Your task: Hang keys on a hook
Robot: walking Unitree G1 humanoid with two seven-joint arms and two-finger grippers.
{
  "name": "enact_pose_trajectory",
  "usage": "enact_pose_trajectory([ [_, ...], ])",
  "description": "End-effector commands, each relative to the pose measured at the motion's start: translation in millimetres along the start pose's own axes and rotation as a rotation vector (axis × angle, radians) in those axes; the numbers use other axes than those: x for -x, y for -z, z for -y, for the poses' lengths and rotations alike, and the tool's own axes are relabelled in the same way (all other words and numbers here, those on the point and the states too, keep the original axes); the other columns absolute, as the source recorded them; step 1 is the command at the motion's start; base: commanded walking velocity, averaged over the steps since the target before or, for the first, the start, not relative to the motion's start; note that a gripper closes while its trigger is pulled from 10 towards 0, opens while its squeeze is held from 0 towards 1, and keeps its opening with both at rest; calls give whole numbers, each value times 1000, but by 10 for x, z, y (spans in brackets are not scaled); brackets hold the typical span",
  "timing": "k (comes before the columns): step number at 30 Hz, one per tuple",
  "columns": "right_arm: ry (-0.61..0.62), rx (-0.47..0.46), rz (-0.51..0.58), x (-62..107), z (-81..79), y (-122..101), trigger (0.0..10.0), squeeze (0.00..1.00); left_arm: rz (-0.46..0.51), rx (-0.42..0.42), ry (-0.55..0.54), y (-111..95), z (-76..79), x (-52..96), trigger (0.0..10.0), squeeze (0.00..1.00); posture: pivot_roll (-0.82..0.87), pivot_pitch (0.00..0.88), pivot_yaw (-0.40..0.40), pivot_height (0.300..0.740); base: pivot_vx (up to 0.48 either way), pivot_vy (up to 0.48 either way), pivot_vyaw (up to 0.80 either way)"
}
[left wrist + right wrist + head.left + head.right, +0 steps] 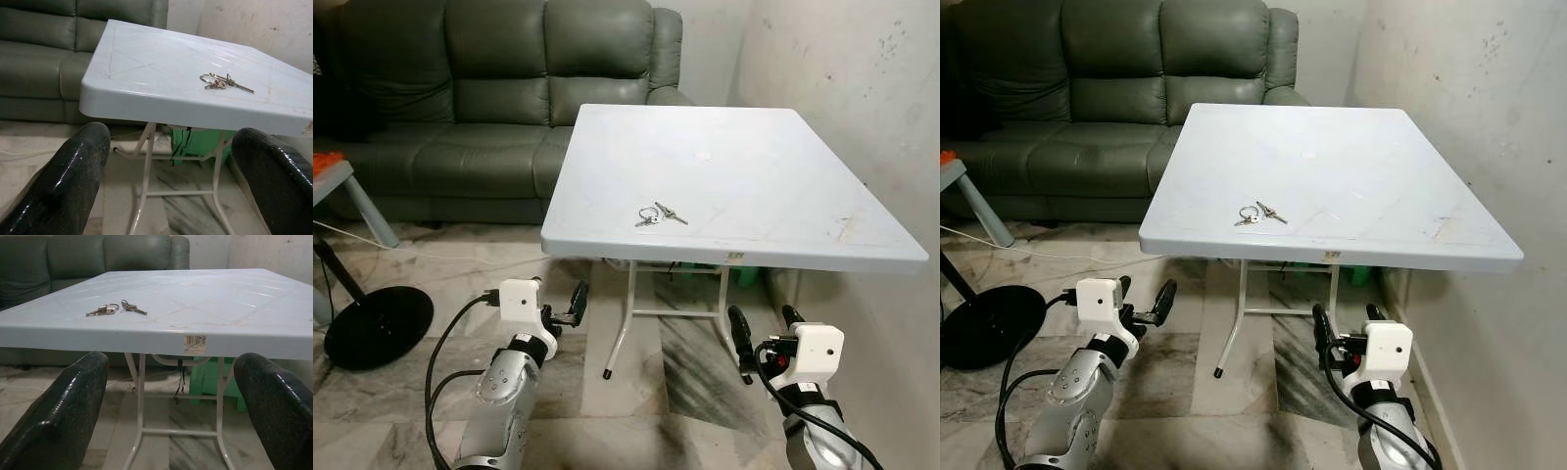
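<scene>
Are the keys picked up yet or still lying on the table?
Still lying flat on the white table. The keys rest near its front edge; both claws are in front of it, open.

A white folding surface stands against a pale wall, with a dark green sofa behind it. A small bunch of keys lies near the surface's front edge, left of its middle. In front of that edge, the left hand and the right hand hover above the marbled floor, both spread apart and holding nothing. A black round base sits on the floor at left.
</scene>
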State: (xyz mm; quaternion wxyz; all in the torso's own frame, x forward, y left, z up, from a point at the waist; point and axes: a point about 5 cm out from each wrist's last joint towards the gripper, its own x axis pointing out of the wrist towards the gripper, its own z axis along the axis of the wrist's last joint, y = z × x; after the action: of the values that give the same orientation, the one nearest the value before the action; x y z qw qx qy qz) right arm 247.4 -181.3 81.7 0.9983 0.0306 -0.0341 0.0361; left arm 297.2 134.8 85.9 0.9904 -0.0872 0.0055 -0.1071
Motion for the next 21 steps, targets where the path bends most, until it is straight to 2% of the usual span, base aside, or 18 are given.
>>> enact_pose_trajectory([
  [1, -8, 8, 10, -25, -4, -34, 10000, 0, -14, 0, 2, 13, -9, 5, 10000, 0, -23, 0, -29, 740, 244, 0, 0],
  [18, -17, 16, 5, -17, -18, -22, 10000, 0, -26, -11, -9, 24, -14, 7, 10000, 0, -22, 0, -29, 740, 14, 0, 0],
  [21, -19, 40, 3, -18, -16, -28, 10000, 0, -29, -13, -15, 27, -15, 12, 10000, 0, -22, 0, -28, 740, 0, 0, 704],
])
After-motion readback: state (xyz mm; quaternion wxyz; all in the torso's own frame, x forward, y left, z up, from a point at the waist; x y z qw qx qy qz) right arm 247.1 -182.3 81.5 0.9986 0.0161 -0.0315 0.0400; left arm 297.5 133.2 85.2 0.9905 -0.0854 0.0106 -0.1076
